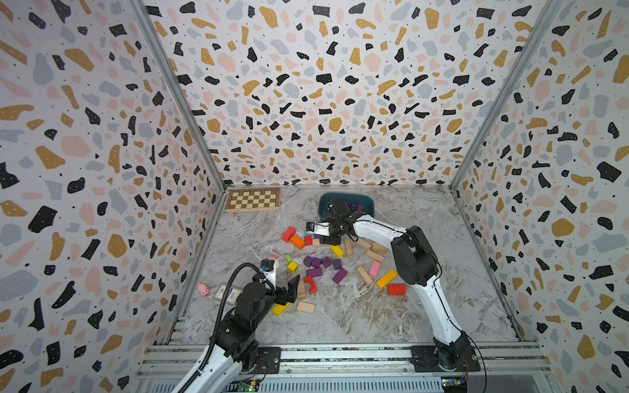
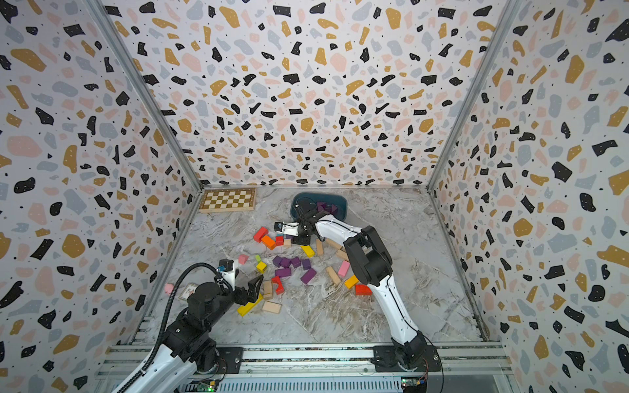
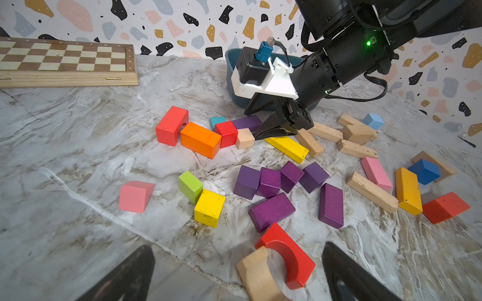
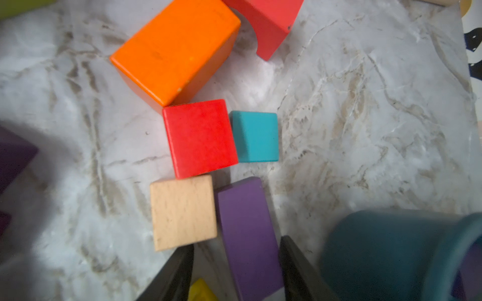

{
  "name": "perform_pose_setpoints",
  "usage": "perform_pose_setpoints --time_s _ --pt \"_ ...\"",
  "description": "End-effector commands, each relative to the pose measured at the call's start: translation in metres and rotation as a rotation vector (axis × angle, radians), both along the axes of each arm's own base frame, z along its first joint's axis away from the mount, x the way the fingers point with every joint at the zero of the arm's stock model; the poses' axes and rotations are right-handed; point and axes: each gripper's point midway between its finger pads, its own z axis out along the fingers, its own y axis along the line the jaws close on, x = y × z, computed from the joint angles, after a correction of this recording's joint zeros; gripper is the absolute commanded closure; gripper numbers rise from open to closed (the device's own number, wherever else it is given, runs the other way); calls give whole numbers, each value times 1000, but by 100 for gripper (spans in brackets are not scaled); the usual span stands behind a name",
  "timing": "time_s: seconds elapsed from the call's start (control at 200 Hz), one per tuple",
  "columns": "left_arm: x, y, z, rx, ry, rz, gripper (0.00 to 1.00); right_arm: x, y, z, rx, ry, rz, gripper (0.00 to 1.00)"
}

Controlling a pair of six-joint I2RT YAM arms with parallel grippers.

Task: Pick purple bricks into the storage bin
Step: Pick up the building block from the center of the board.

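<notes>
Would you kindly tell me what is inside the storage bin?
Several purple bricks lie in the storage bin; the right arm covers its near side, so I cannot count them.

- Both top views look down from high up at my whole table (image 1: 340, 316).
- My left wrist camera sits low and looks across the table toward the chessboard (image 3: 65, 57).
- My right wrist camera looks straight down, very near a red cube (image 4: 200, 138); my left one sees it too.
</notes>
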Motion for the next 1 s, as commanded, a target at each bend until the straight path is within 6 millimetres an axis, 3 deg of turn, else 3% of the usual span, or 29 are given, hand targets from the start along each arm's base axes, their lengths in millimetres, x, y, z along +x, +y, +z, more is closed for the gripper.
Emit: perform_pose_setpoints --time_s 0.0,0.526,0.996 --pt "4 -2 18 -18 -61 1 1 5 8 14 12 -13 -22 45" --pt "4 -2 18 -18 -59 1 1 5 11 -6 -12 38 -29 45" --pt "5 -2 18 -19 -60 2 1 -16 12 -26 -23 151 21 49"
